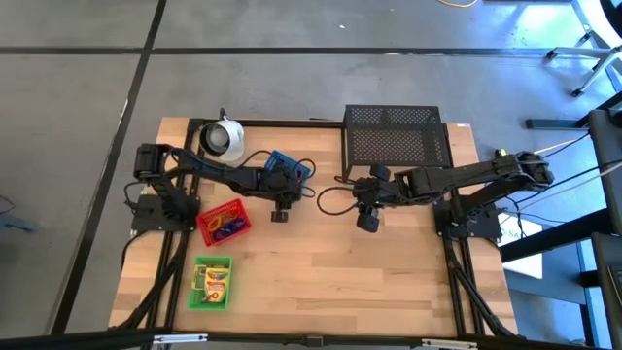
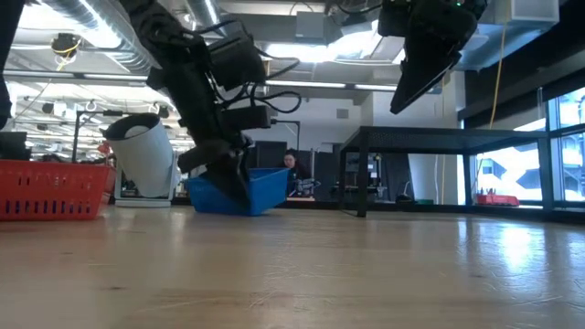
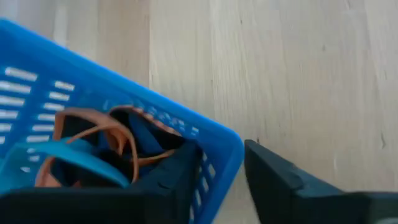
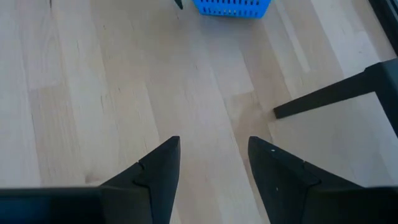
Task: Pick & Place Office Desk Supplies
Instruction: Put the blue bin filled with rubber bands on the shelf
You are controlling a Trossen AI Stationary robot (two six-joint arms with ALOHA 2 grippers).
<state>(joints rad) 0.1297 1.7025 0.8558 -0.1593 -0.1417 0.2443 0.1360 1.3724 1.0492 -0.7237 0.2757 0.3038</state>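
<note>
A blue tray [image 1: 292,163] stands on the table just left of centre, with orange and blue loops [image 3: 93,134] inside. My left gripper [image 3: 217,152] is low at one corner of it, open. One finger [image 3: 177,171] is inside the tray and the other [image 3: 273,180] outside its wall. The low view shows the gripper coming down into the tray [image 2: 265,190]. My right gripper [image 4: 212,142] hangs open and empty above bare table, in front of the rack. A red tray [image 1: 224,222] with loops and a green tray [image 1: 212,282] with yellow-green boxes rest near the left edge. My left gripper straddles the blue tray's wall near a corner [image 3: 221,146], slanting down from above. A gap shows between the outer finger and the wall. Whether the inner finger touches the wall, I cannot tell. The tray rests on the table.
A large black wire-mesh rack [image 1: 397,136] stands at the far edge, one leg [image 4: 329,93] close to my right gripper. A white round object [image 1: 224,139] sits at the far left. Bare wood spreads over the middle and the near right.
</note>
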